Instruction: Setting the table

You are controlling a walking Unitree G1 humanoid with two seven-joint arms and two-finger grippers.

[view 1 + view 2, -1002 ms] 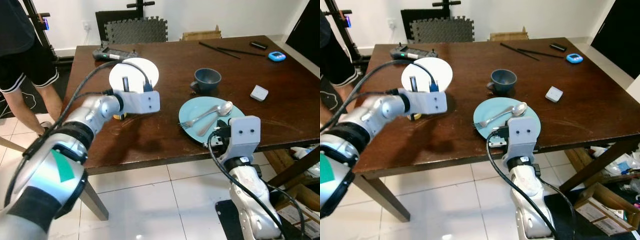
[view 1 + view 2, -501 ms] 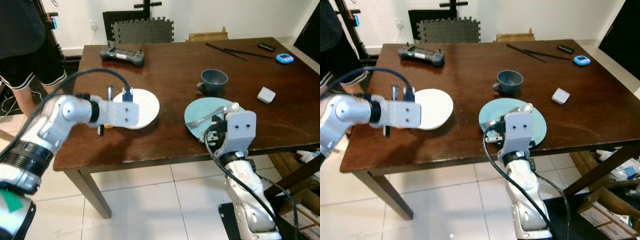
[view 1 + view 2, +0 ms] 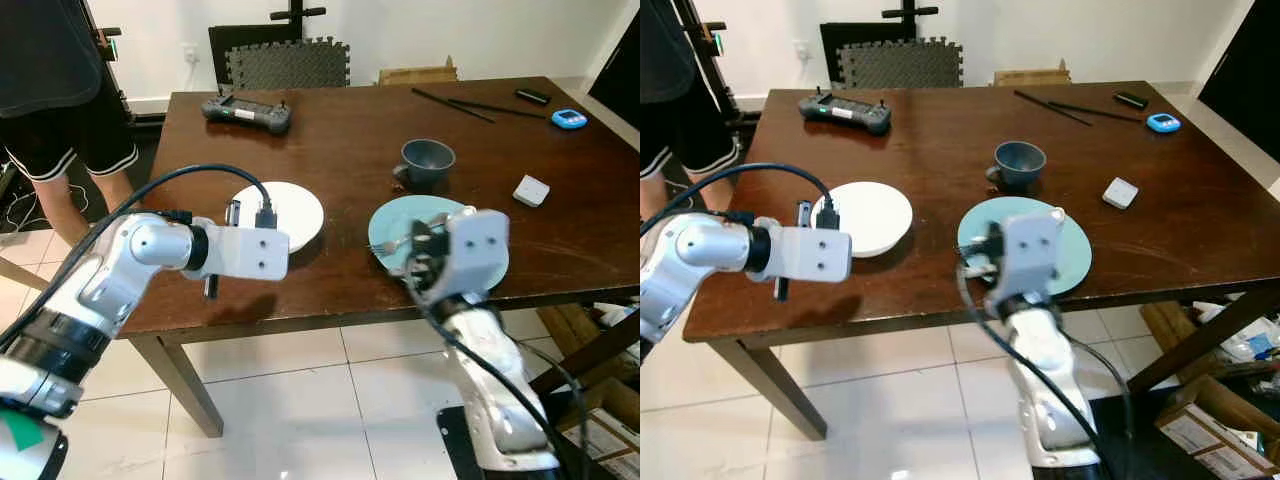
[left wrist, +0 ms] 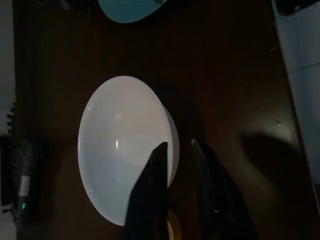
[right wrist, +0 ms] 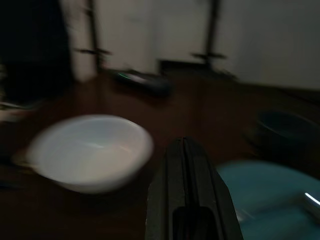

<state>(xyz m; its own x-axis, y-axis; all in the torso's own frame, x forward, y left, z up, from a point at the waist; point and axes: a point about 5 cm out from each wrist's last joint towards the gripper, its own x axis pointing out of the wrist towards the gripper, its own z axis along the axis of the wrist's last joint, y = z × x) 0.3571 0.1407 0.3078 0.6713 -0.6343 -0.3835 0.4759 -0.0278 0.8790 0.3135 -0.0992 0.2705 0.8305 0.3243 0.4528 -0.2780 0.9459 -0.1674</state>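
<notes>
Straddling the white bowl (image 4: 125, 150) rim with narrowly parted fingers, the left hand (image 4: 175, 150) could tip it if jerked.

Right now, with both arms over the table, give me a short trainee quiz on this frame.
1. True or false: the white bowl rests directly on the table, apart from the teal plate.
2. What stands just beyond the teal plate? A) blue cup B) controller C) chopsticks
3. Fill in: the right end effector has its fingers ____.

Key: 1 true; 2 A; 3 shut.
</notes>
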